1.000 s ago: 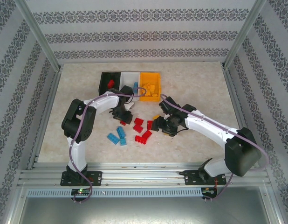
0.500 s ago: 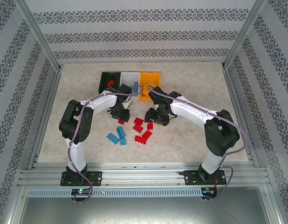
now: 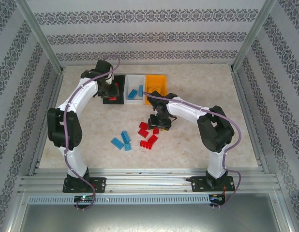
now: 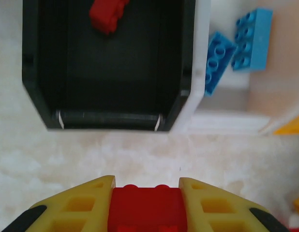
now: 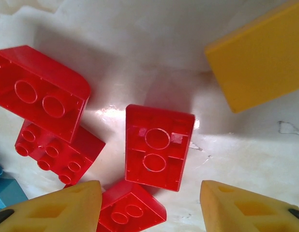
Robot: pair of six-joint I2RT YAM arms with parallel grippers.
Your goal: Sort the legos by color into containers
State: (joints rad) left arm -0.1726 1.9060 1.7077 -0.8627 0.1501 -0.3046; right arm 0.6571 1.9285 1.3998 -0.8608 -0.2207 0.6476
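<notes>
Ahead of left gripper (image 4: 146, 193), clamped on red brick (image 4: 146, 211), you find black bin (image 4: 37, 87); right gripper (image 5: 148, 193) partly open, empty, above upturned red brick (image 5: 158, 145), long axis along fingers

Bright, even, diffuse light fills the top view. The pale table (image 3: 212, 96) carries only faint, soft shadows beneath the arms, and detail stays sharp.

In the left wrist view the table is washed almost white. The white bin (image 4: 227, 116) at right is blown out, and the black bin (image 4: 43, 96) is dark inside. At the bottom edge, the left claw's fingers (image 4: 86, 203) and the held red lego (image 4: 147, 205) are out of focus.

In the right wrist view a white glare spot sits beside the middle red lego (image 5: 156, 147), with soft grey shadows above the bricks. The right claw's fingers (image 5: 246, 208) are slightly blurred.
</notes>
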